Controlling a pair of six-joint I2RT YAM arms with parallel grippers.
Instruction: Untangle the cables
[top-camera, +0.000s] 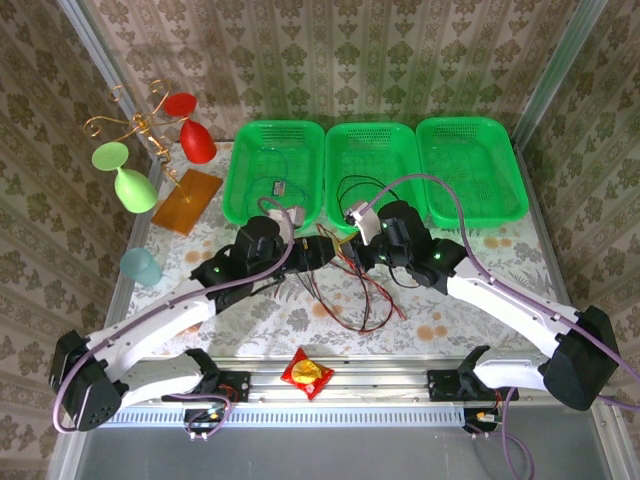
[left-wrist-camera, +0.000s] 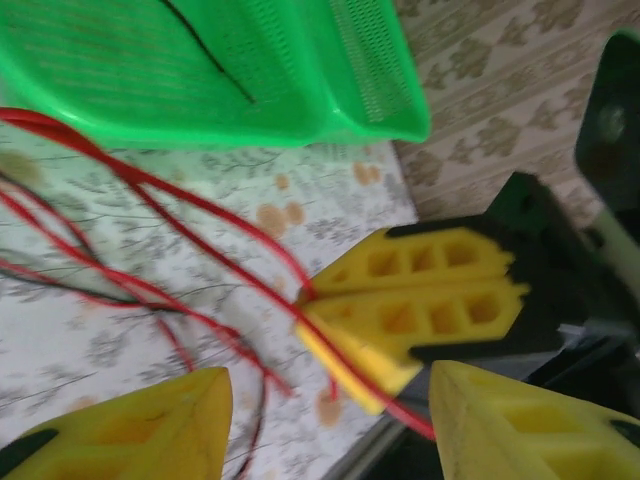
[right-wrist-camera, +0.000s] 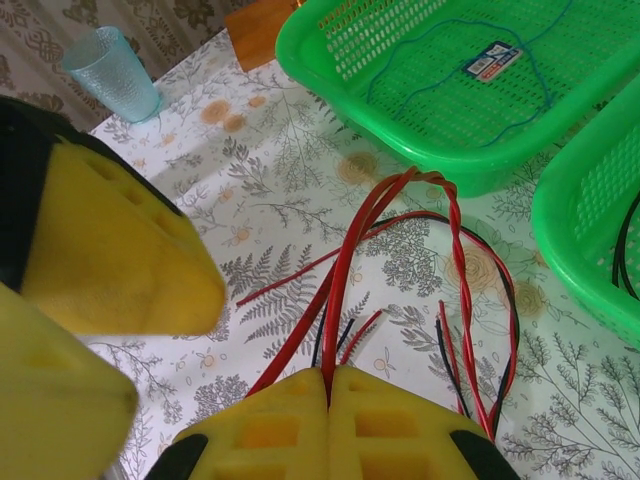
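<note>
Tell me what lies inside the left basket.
A thin blue-green cable lies looped on the left basket's floor, with a small white label on it. In the top view the left arm covers part of the near rim; what sits there is hidden.

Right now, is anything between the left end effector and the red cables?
Nothing visible. The red cables run straight into the gap of the open left end effector. The right end effector, shut on them, sits just ahead.
</note>
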